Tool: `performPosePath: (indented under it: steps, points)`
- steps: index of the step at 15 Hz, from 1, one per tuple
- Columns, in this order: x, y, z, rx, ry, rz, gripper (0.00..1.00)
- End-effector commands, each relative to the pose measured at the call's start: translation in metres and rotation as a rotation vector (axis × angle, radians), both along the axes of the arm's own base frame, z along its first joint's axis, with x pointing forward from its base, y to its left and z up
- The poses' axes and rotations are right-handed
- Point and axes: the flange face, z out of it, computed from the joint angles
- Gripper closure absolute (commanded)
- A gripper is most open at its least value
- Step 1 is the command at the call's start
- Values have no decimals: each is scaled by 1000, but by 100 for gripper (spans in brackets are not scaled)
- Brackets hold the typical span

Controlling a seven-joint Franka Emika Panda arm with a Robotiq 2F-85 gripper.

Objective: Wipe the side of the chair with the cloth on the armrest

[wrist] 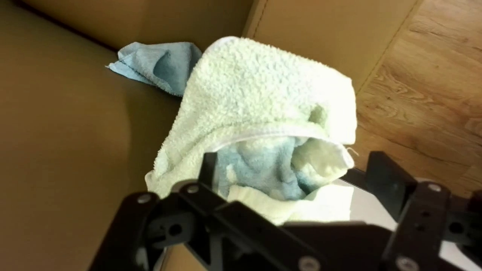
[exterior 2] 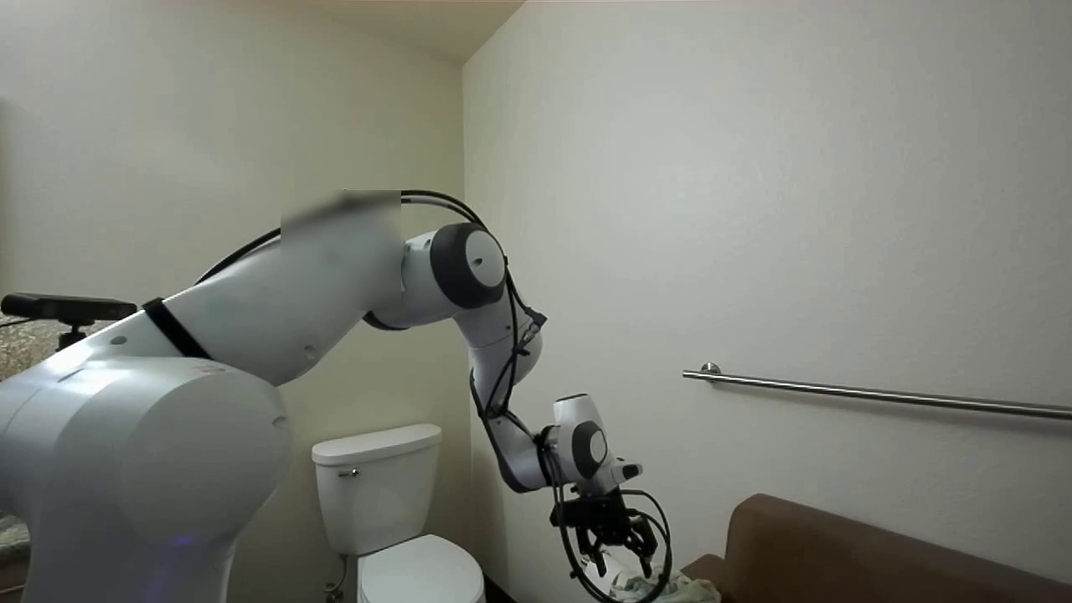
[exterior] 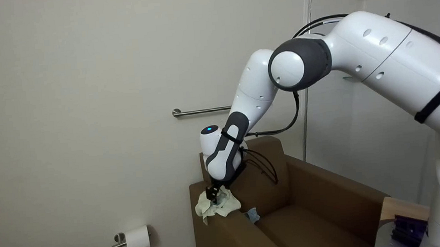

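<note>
The pale cloth (wrist: 256,82) lies crumpled on the armrest (exterior: 244,235) of the brown chair (exterior: 302,227). The gripper (wrist: 295,175) is over it, its 2 fingers (wrist: 389,184) spread wide with nothing pinched; whether the tips touch the fabric, I cannot tell.

The step in hand looks like taking hold of the cloth. Best would be to lower onto the raised folds around the blue patch (wrist: 260,165), so that several layers are caught rather than just the thin hem, without digging into the armrest. That grip should leave a loose flap to trail under the fingertips; then carry it over the outer edge and press lightly and evenly along the side (exterior: 208,246).

Only the wrist view shows wood floor (wrist: 433,94), at 3 o'clock of the cloth, marking where the armrest ends. There, too, a small blue cloth (wrist: 162,64) sits at 10 o'clock, best kept out of the grasp. An exterior view adds a cloth corner drooping at 7 o'clock and a toilet paper roll (exterior: 137,240) at 8 o'clock. The toilet (exterior 2: 381,502) appears in an exterior view whose bottom edge crops the pale cloth.
</note>
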Motion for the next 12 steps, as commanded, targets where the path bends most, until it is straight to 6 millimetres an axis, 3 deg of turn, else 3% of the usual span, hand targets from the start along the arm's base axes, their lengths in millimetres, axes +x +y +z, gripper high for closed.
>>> performPosePath:
  steps: [1, 5, 6, 8, 12]
  points:
    - [2, -3, -25, 3, -3, -16, 0]
    - [-11, -12, -55, 81, 41, -53, 3]
    - [-14, -15, -61, 102, 47, -72, 26]
    - [-20, -21, -73, 143, 63, -98, 30]
    - [-19, -22, -81, 203, 63, -125, 56]
